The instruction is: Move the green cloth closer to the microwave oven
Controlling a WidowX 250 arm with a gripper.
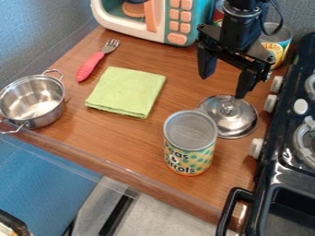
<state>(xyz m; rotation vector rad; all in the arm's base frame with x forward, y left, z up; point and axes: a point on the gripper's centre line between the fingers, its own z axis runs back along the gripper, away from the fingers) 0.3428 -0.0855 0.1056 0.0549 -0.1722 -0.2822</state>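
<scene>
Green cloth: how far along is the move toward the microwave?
Nothing looks done yet: the green cloth lies folded on the counter, with a gap before the microwave. Nothing is in hand; the gripper hangs open near the metal lid. Grasping, moving and releasing all appear left.

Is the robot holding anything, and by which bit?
Nothing is held. The gripper is open with only air between its fingers, and the green cloth lies on the wooden counter.
</scene>
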